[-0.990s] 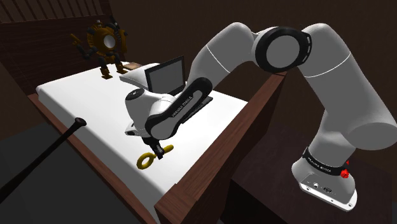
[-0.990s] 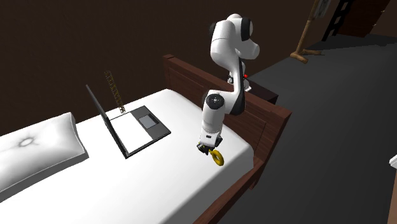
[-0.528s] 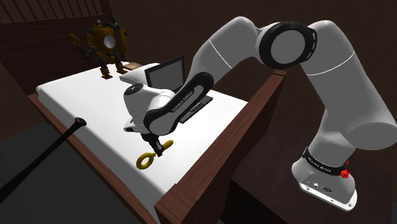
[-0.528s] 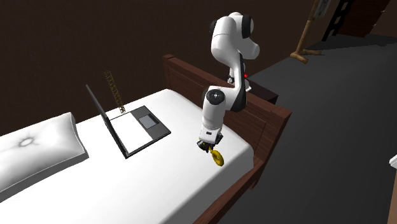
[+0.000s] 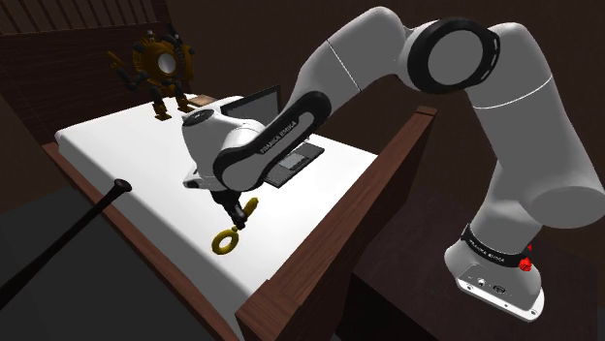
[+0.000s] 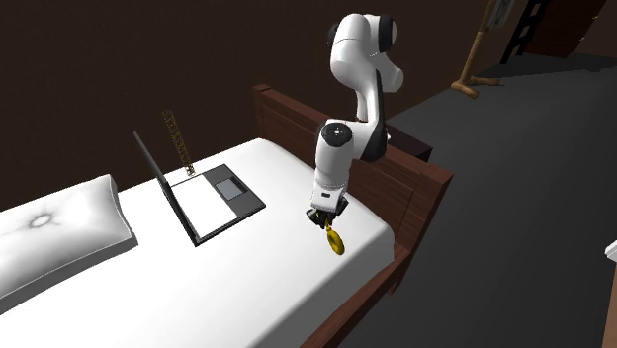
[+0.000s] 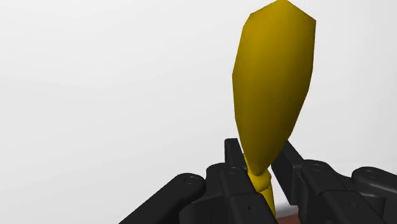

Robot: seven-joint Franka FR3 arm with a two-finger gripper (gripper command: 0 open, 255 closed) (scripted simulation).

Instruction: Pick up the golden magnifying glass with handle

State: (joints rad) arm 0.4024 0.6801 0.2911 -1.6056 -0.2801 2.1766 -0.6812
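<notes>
The two black fingers are clamped on the thin handle of the golden magnifying glass, one on each side, with no gap that I can make out. In the gripper the glass lies across the line the hand points. The handle is in the jaws and the ring is off to one side, out of sight from the wrist; the handle's thick grip, on the other side, looks like a narrow yellow leaf.

From beside the stand, the gripper points down at the white bed. The magnifying glass lies across its fingertips, grip on one side and ring on the other. It sits just off the front edge of the open laptop, on the side toward the wooden footboard. From across the room the ring looks to be clear of the cover under the gripper, though I can't tell how much air is beneath it.

Since the glass lies crosswise in the jaws and sticks out on both sides, I'd say the lift turns on going straight up, so the ring doesn't drag or swing.

The arm rises from its stand beyond the laptop. Its elbow is high above the footboard, the forearm slopes down over the laptop, and the wrist is bent down.
</notes>
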